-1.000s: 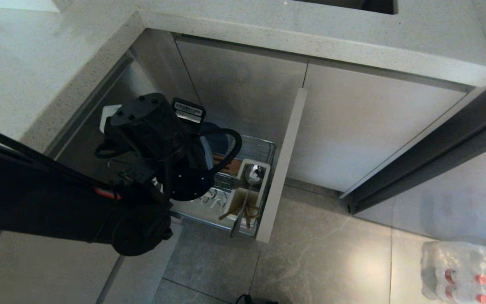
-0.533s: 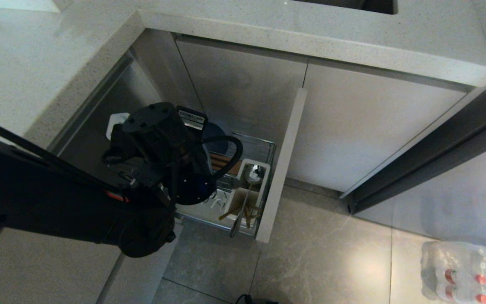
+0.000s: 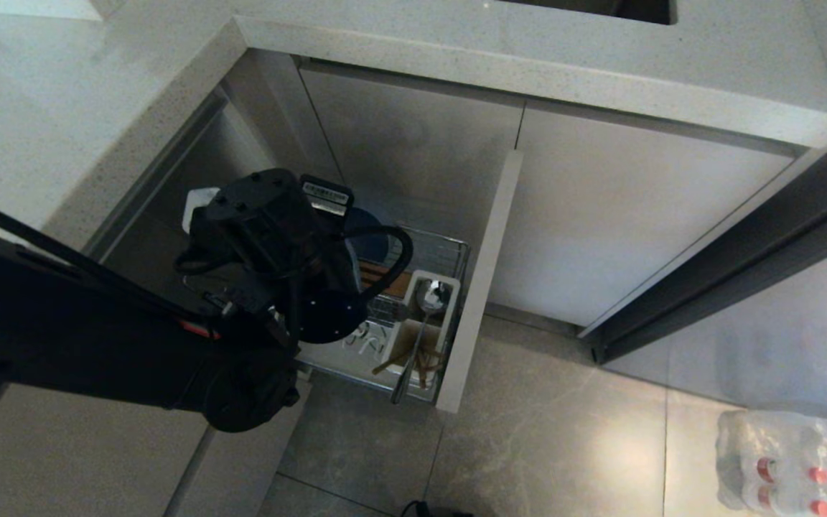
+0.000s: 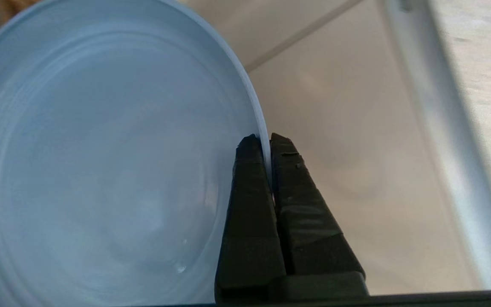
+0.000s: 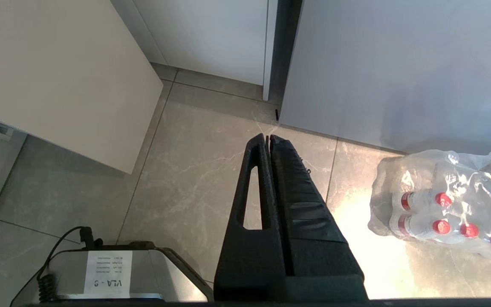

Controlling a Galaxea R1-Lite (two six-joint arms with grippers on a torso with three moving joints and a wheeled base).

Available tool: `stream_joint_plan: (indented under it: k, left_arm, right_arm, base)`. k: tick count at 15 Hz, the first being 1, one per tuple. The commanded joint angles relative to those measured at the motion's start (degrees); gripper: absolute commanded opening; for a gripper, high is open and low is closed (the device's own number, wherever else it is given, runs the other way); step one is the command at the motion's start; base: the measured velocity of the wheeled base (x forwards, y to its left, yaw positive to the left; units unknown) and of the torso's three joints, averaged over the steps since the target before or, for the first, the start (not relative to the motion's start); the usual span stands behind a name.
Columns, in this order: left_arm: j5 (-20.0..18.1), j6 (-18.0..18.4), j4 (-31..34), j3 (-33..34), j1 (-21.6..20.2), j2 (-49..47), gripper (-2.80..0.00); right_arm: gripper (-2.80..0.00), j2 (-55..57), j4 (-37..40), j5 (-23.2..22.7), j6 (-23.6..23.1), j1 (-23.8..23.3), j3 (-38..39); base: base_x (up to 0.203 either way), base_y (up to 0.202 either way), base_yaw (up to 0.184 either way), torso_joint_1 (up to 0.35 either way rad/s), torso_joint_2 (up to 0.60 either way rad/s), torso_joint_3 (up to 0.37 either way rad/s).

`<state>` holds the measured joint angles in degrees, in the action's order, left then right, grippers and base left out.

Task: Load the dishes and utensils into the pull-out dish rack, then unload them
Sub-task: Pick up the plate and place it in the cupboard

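The pull-out dish rack stands drawn out of the cabinet, its beige front panel on the right. The spoon and chopsticks stand in its white utensil cup. A light-blue plate stands on edge at the back of the rack, mostly behind my left arm. My left gripper is shut on the plate's rim, one finger on each face. In the head view the wrist hides those fingers. My right gripper hangs shut and empty over the floor.
The stone countertop overhangs the open cabinet. A brown wooden strip crosses the rack. A shrink-wrapped pack of bottles lies on the tiled floor at the right. My base unit sits below the right gripper.
My left wrist has shifted a little to the right and down over the rack, still gripping the plate's rim. The rack, utensils and right arm have not moved.
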<state>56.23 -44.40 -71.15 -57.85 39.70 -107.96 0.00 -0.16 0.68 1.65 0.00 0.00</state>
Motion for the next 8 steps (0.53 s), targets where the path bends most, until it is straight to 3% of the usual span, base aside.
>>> stream_joint_plan:
  k: [1,8]
  left_arm:
    - [-0.17,-0.34,-0.59,-0.24,0.47,1.23,-2.80]
    - [-0.52,-0.80,-3.37,-0.32,0.39,1.27,-2.80]
  right_arm:
    - [-2.80,0.09,-0.02,0.02,0.02,0.00,0.00]
    - [-2.80,0.09,-0.02,0.02,0.02,0.00,0.00]
  base:
    - [0.000,0.000,0.000,0.000,0.00,0.000]
    - [0.000,0.000,0.000,0.000,0.00,0.000]
